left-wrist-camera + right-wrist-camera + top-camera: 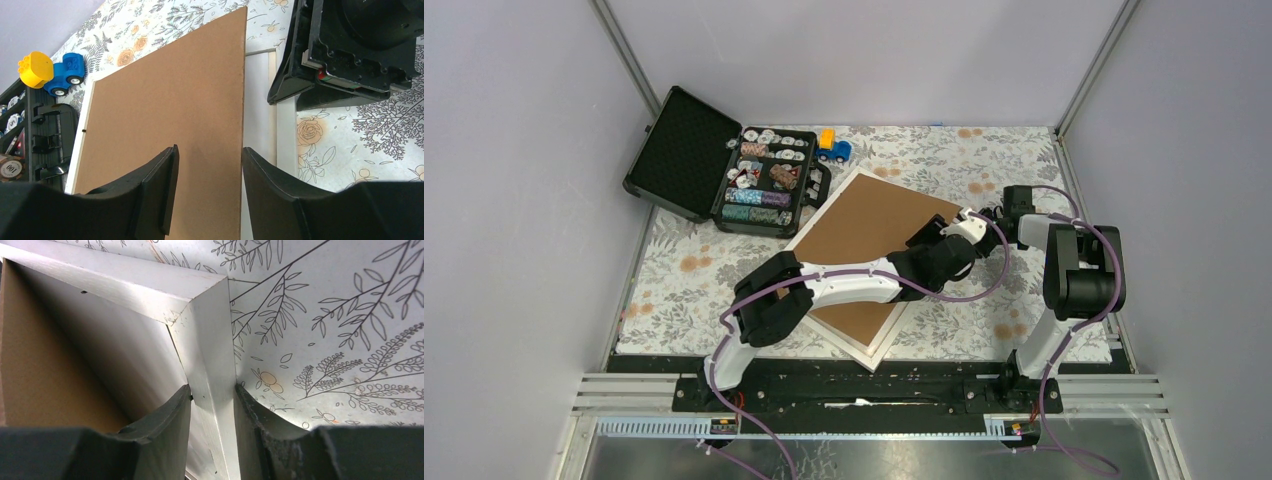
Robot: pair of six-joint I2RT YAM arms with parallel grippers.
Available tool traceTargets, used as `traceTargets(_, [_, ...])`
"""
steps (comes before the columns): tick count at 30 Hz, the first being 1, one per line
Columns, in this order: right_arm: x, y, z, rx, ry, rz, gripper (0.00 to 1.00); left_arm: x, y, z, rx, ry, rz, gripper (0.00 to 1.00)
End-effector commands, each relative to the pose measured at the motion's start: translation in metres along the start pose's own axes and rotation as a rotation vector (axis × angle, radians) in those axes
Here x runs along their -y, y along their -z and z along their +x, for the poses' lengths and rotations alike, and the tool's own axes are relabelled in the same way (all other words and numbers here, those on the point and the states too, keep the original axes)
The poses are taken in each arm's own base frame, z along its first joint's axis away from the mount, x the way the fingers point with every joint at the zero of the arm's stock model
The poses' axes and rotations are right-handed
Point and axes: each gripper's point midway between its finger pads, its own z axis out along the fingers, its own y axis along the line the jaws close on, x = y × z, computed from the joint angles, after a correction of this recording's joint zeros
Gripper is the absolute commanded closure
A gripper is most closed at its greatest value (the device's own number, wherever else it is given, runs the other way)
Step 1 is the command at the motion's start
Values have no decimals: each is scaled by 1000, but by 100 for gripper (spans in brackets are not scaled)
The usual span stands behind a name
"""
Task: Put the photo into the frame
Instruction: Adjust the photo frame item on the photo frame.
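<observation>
1. We find the table (984,160), under a flowered cloth, carrying everything.
2. The frame (876,352) lies back-up at its middle, with white moulding around a brown backing board (874,220).
3. An open black case (684,150) sits at the far left, and its tray holds poker chips (759,195) in rows.
4. The right gripper (212,390) grips the frame's right-hand corner, with its 2 fingers (165,420) pressed on either side of the moulding.
5. The left gripper (209,150) hangs over the backing board near its right edge, jaws partly apart, holding nothing. We cannot tell whether it touches the board.
6. A blue and yellow toy truck (833,147) stands just beside the case.
</observation>
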Motion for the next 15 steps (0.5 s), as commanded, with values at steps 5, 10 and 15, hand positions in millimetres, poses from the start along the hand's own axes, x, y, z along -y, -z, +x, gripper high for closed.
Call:
traceTargets(5, [45, -9, 10, -9, 6, 198, 73, -39, 9, -17, 23, 49, -95, 46])
traceTargets(10, [40, -7, 7, -2, 5, 190, 94, -39, 9, -15, 18, 47, -95, 47])
traceTargets(15, [39, -6, 7, 3, 7, 187, 100, -39, 9, -12, 14, 49, -95, 47])
